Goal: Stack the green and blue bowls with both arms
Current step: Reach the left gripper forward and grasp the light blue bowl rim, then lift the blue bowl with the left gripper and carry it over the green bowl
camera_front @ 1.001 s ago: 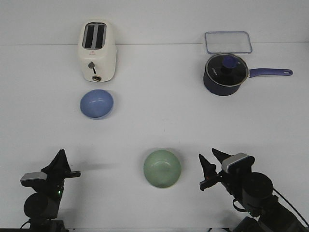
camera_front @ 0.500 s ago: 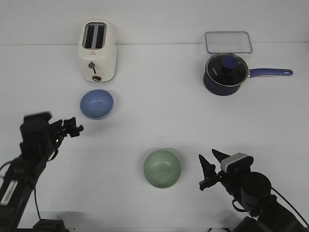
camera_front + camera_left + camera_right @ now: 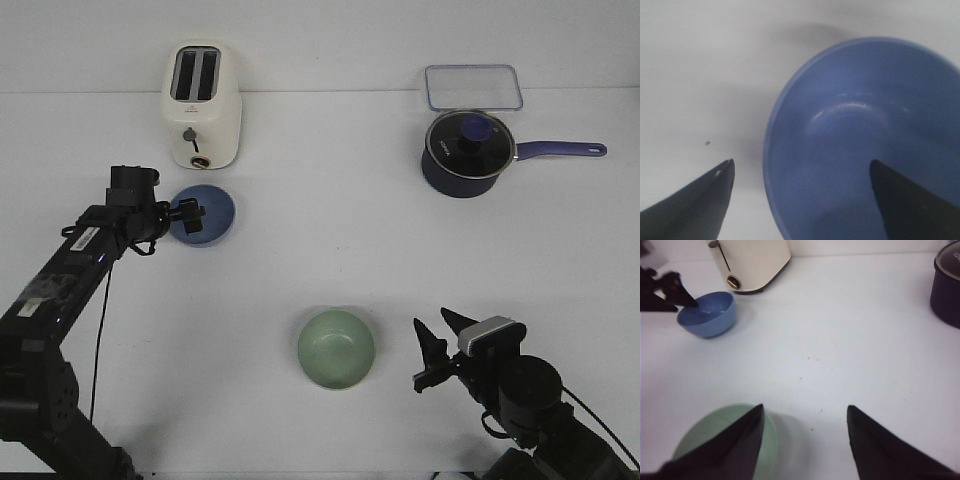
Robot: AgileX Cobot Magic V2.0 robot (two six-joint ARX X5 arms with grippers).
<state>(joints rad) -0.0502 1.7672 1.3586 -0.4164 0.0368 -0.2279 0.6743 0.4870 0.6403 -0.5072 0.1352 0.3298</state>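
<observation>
The blue bowl (image 3: 203, 214) sits upright toward the far-left part of the white table (image 3: 320, 250), just in front of the cream toaster (image 3: 201, 105). Your left claw (image 3: 187, 213) is spread open over the bowl's left rim: in the left wrist view one finger (image 3: 905, 200) lies inside the bowl (image 3: 865, 140) and the other is outside it, over the table (image 3: 700, 75), so the rim wall stands between them. Whether either finger touches the bowl cannot be told. In the right wrist view you see the same claw (image 3: 682, 296) reaching into the blue bowl (image 3: 707, 315) from its side, with the toaster (image 3: 750, 265) just behind.

The green bowl (image 3: 336, 348) rests upright near the front edge, roughly midway along it, well apart from the blue one. Your right claw (image 3: 432, 355) hovers just beside it on the right, open and holding nothing; in the right wrist view the green bowl (image 3: 725, 440) lies partly behind one finger (image 3: 725, 450).

Toward the far-right corner stand the dark navy saucepan (image 3: 468, 152), lid on and handle pointing to the right edge, and behind it a clear rectangular container (image 3: 472, 87).
</observation>
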